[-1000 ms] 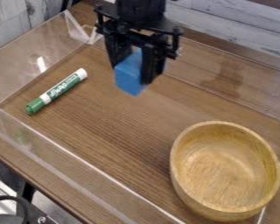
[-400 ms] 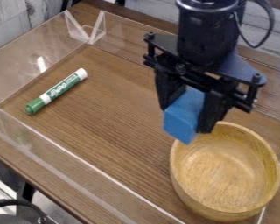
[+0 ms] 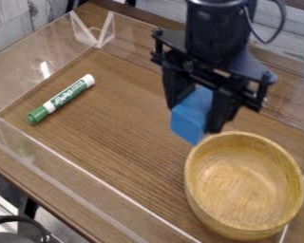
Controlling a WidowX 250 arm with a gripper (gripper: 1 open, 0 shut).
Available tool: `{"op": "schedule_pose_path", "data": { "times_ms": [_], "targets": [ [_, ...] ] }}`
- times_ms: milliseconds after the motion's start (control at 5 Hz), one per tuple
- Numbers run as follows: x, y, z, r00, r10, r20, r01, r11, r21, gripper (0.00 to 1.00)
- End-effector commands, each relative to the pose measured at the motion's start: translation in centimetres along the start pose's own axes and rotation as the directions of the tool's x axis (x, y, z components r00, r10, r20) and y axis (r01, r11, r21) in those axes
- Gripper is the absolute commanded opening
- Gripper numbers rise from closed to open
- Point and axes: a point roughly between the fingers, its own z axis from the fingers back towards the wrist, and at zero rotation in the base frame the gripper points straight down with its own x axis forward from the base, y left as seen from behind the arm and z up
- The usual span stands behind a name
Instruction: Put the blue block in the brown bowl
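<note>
**Nearly over the bowl, block in the grip**

Right now the black claw (image 3: 199,100) points straight down from its dark arm, its two fingers pinching the small bright-blue rectangular block (image 3: 190,121) from either side. The block hangs clear of the bench, held up in the air with its lower end poking out below the fingertips. It sits just beside the upper-left rim of the large round light-brown wooden bowl (image 3: 243,183), by the look of it not quite above the hollow.

From where I stand, the carry is the step in hand: the block is lifted and brought close, but not released. I would judge that the next move calls for a short shift toward the middle of the bowl, then a lowering and a spreading of the fingers so the block drops inside rather than striking the thick rim.

Farther out, a green-capped white marker pen (image 3: 61,100) lies on the wood-grain bench (image 3: 117,152), well apart from everything else. Its barrel carries green printing, too small to read. Clear plastic walls (image 3: 91,33) edge the bench.
</note>
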Motion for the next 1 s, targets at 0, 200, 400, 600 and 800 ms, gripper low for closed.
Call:
{"op": "schedule_pose_path", "data": {
  "times_ms": [0,200,400,600,800],
  "targets": [
    [1.9,1.4,1.5,0.997,0.013,0.070,-0.014,1.000,0.008,0.00],
    [3.6,3.8,1.8,0.994,0.051,0.094,-0.053,0.998,0.024,0.00],
    [5.3,6.9,1.6,0.992,0.058,0.110,-0.062,0.998,0.032,0.00],
    [6.6,9.9,0.8,0.992,0.047,0.119,-0.052,0.998,0.039,0.00],
    [8.3,11.2,-0.2,0.992,0.042,0.116,-0.048,0.997,0.054,0.00]
  ]
}}
